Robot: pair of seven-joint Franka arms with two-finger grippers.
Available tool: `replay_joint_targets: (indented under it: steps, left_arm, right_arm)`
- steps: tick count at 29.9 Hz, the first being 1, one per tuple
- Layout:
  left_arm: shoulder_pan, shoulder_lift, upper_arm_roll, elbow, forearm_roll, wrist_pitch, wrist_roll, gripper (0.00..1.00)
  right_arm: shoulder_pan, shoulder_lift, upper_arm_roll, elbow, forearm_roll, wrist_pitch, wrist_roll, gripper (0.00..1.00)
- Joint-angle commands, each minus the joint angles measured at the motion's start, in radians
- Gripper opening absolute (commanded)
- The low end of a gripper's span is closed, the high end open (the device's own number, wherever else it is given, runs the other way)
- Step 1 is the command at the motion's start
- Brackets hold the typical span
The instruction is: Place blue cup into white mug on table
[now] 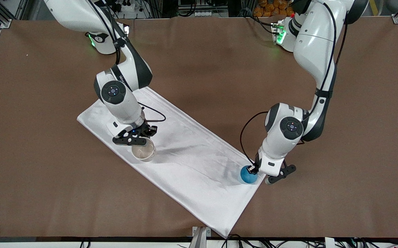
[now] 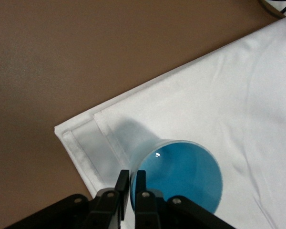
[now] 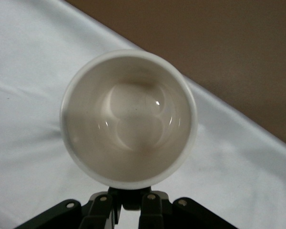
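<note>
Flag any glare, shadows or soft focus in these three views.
Front view: even light, soft arm shadows on the white cloth. Left wrist view: small highlight inside the blue cup, its shadow falling toward the cloth's corner; left gripper fingers soft. Right wrist view: bright glints inside the white mug, right gripper blurred.

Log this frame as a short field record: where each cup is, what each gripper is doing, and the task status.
blue cup: on white cloth, near its corner at the left arm's end
white mug: held upright above the cloth, empty
left gripper: jaws shut on the blue cup's rim
right gripper: jaws shut on the mug's handle
status: cup not yet in mug
</note>
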Motion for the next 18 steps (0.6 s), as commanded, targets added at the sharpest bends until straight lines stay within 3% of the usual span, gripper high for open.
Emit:
replay_joint_targets:
  steps: [1,9,18]
  left_arm:
    - [0.010,-0.054,0.009,-0.004,-0.011,-0.111,0.077,0.00]
    - [0.054,-0.142,0.009,-0.024,-0.007,-0.341,0.245,0.00]
    - [0.117,-0.272,0.007,-0.110,-0.005,-0.475,0.419,0.00]
  right_arm:
    - [0.007,-0.006,0.000,0.013,-0.001,-0.017,0.021,0.00]
    - [0.033,-0.006,-0.001,0.029,-0.001,-0.017,0.064,0.00]
    - [0.063,-0.003,0.000,0.045,0.001,-0.018,0.119,0.00]
